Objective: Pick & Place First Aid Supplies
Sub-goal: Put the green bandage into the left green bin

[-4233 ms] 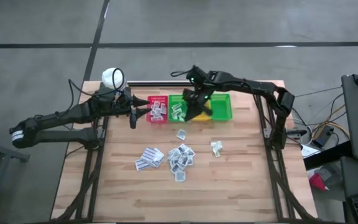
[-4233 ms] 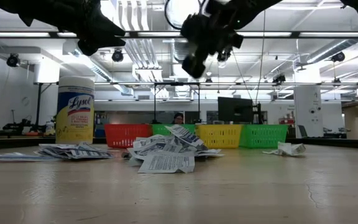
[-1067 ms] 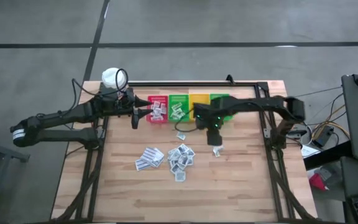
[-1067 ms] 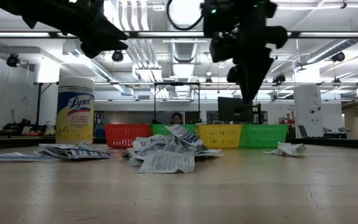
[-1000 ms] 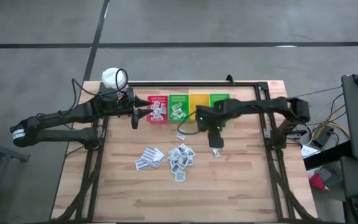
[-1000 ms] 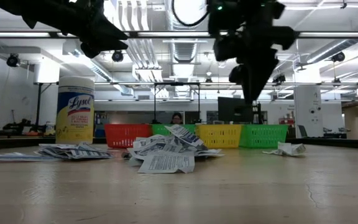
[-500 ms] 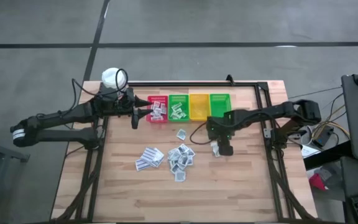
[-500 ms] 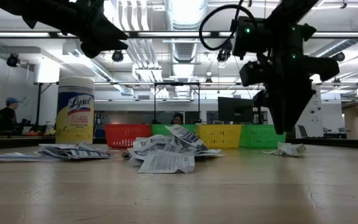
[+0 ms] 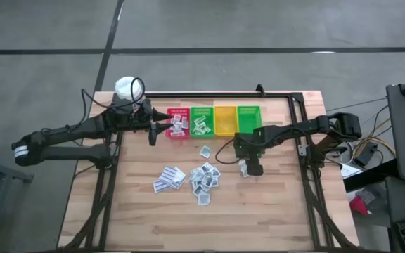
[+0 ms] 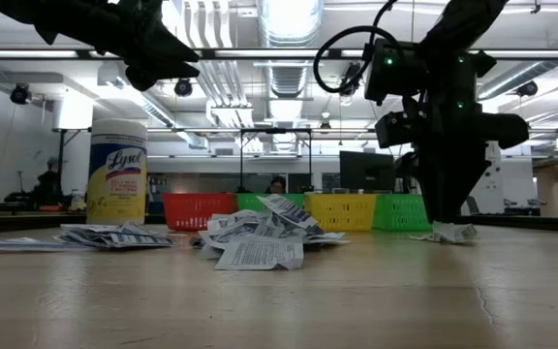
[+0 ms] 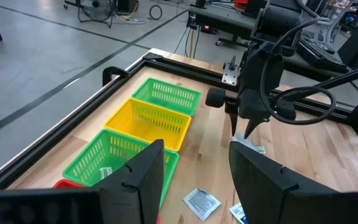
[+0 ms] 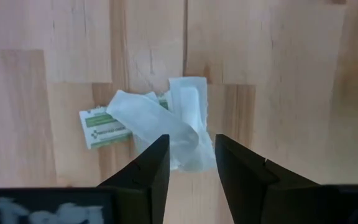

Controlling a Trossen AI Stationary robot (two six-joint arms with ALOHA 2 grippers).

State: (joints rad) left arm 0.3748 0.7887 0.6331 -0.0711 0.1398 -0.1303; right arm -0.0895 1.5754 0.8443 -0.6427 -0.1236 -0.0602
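Observation:
The first aid supplies lie as small white sachets on the wooden table: a heap [image 9: 204, 176], a flat group [image 9: 169, 178], a single one [image 9: 204, 151], and a crumpled packet with green print [image 12: 166, 127] apart at the right. My right gripper [image 12: 188, 152] points down over that packet, open, its fingers standing on either side of the packet's white end. My left gripper [image 11: 194, 155] hovers open beside the red bin [image 9: 178, 123], holding nothing. My right gripper comes at the crumpled packet from above, pointing down, with the packet's white folded end [image 12: 191, 146] between its two open fingers. Whether the fingers touch it I cannot tell. The packet lies on the table [image 10: 450, 233].
A row of bins stands at the far edge: red, green [image 9: 202, 121], yellow [image 9: 225, 119], green [image 9: 249, 118]; the red and first green hold sachets. A yellow wipes bottle [image 9: 127, 88] stands at the far left corner. Bare wood lies toward the near edge.
My right gripper has moved from over the bins toward the table's near and right edges and come down until its fingertips stand at the crumpled packet. The packet has stayed where it lay.

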